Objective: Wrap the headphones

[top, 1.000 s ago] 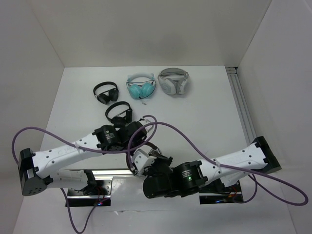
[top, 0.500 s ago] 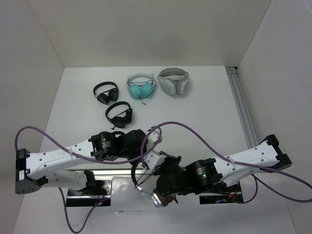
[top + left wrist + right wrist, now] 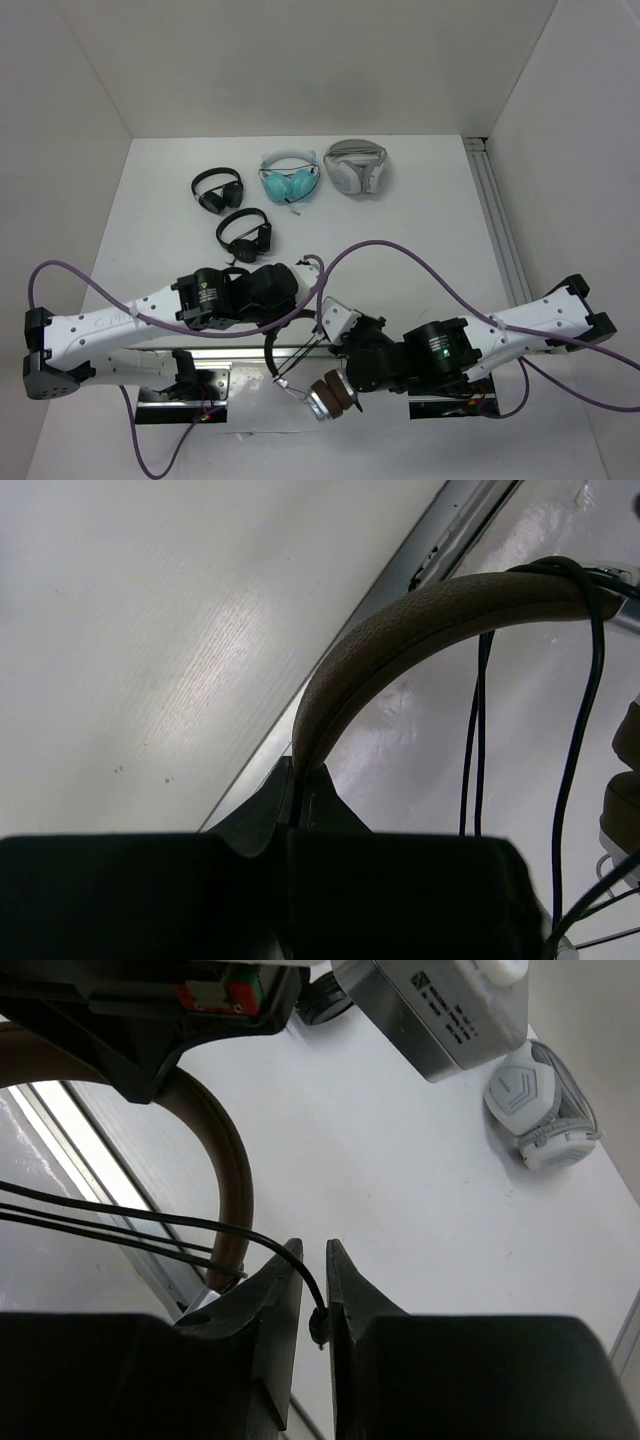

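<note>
The left gripper (image 3: 295, 772) pinches the headband (image 3: 420, 620), holding the headphones (image 3: 332, 396) at the table's (image 3: 400, 230) 6 o'clock edge, but the right gripper (image 3: 313, 1260), its jaws barely parted, may let the cable (image 3: 150, 1222) slip out.

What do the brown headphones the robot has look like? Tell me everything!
The headphones have a curved brown headband that looks like grainy leather, soft brown ear pads and shiny silvery cups. They are down low between the two arms. The left gripper pinches the headband tight. The thin black cable loops over the headband, dangles down, and passes through the narrow gap between the fingers of the right gripper.
</note>
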Available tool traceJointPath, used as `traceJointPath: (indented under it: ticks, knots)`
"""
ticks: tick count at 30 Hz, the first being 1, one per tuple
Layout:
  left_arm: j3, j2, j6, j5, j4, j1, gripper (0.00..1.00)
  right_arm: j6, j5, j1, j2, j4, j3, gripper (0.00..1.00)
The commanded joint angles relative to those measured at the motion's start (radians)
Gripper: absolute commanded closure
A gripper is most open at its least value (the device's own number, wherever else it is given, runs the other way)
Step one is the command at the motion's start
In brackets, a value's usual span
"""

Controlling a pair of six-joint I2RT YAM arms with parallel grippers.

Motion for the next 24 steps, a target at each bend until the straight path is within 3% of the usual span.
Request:
traceJointPath:
  ticks: [1, 15, 24]
  knots:
    - [0.049, -0.045, 0.02, 0.074, -0.006, -0.007, 1.0, -0.02, 0.02, -0.023, -0.02, 0.092, -0.016, 0.77]
    - [0.177, -0.028, -0.009, -0.03, -0.109, -0.007, 1.0, -0.121, -0.205, -0.187, 0.017, 0.255, -0.086, 0.67]
    - [0.234, 0.018, -0.055, -0.135, -0.221, -0.007, 1.0, -0.112, -0.153, -0.199, -0.015, 0.295, -0.118, 0.55]
